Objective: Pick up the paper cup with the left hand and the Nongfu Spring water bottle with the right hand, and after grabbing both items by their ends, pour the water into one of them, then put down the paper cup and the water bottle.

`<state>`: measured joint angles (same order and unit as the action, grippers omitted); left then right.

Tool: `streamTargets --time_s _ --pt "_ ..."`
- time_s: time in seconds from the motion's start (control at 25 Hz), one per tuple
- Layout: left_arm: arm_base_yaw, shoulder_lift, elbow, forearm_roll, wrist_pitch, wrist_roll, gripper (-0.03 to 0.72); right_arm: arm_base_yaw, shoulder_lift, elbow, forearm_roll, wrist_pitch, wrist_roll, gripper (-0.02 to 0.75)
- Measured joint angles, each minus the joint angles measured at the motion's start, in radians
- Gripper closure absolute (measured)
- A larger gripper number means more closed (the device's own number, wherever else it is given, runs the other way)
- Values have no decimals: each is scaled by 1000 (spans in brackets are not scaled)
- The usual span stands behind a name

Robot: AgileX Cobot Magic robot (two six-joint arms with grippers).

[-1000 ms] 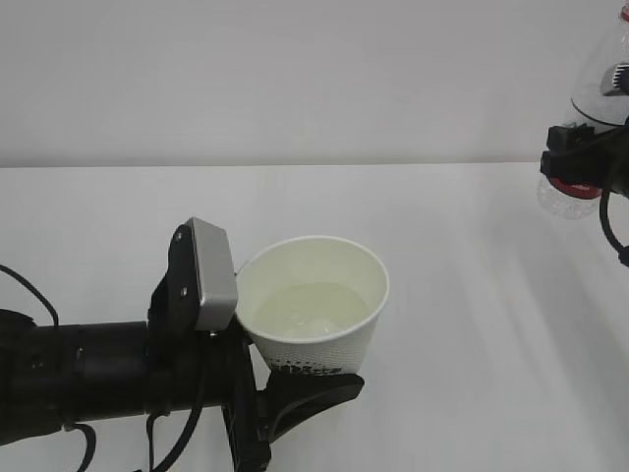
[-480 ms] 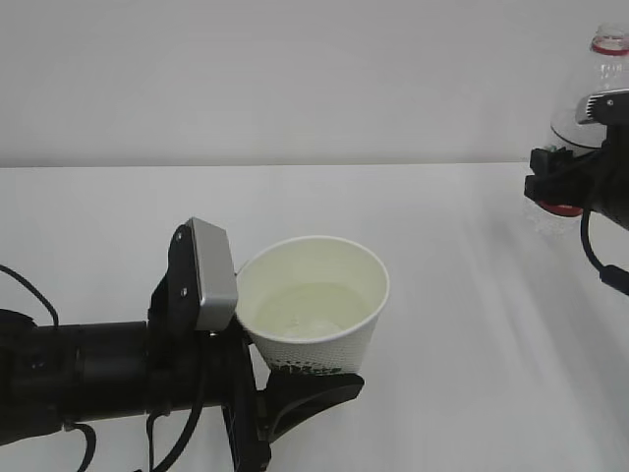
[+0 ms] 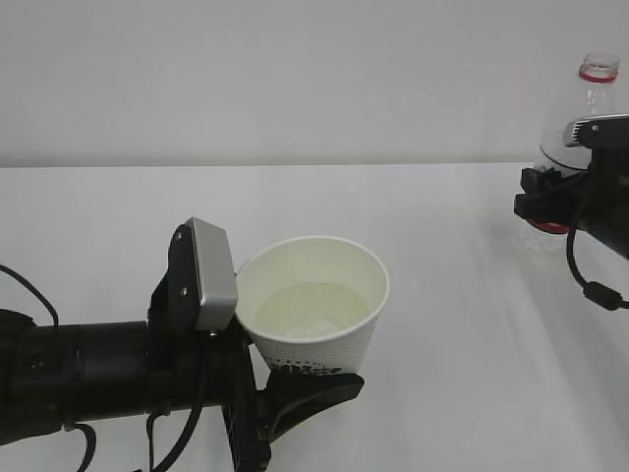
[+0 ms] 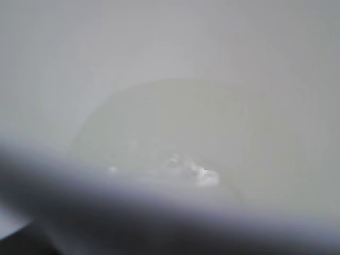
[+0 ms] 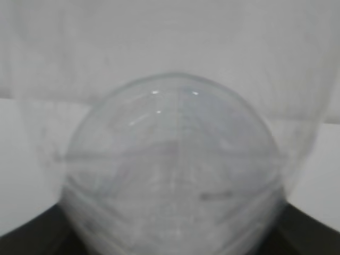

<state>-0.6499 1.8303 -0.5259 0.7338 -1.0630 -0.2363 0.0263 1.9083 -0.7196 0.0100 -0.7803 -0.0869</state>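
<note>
The white paper cup [image 3: 316, 329] is held above the table at the lower centre, upright, with my left gripper [image 3: 283, 372] shut on its lower part. A pale pool of water [image 3: 308, 307] lies inside it. The left wrist view looks straight into the cup [image 4: 223, 58], where the water [image 4: 175, 154] shows blurred. At the far right my right gripper [image 3: 568, 189] is shut on the clear Nongfu Spring water bottle [image 3: 582, 110], which stands upright in the air with its red neck ring [image 3: 599, 72] on top. That bottle [image 5: 175, 175] fills the right wrist view above the dark fingers in the lower corners.
A white table [image 3: 472, 275] runs beneath both arms to a pale wall [image 3: 295, 79] behind. The left arm's black body [image 3: 88, 379] and its grey wrist camera [image 3: 211, 273] take up the lower left corner.
The bottle has come down, its red neck ring now showing on top, and the right gripper has drifted a little left. The cup and left arm have not moved.
</note>
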Motion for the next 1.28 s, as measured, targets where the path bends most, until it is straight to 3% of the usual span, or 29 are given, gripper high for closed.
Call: streamTargets --time_s 1.28 --pt "0 0 0 0 4 0 188 0 100 -5 0 -114 19 262"
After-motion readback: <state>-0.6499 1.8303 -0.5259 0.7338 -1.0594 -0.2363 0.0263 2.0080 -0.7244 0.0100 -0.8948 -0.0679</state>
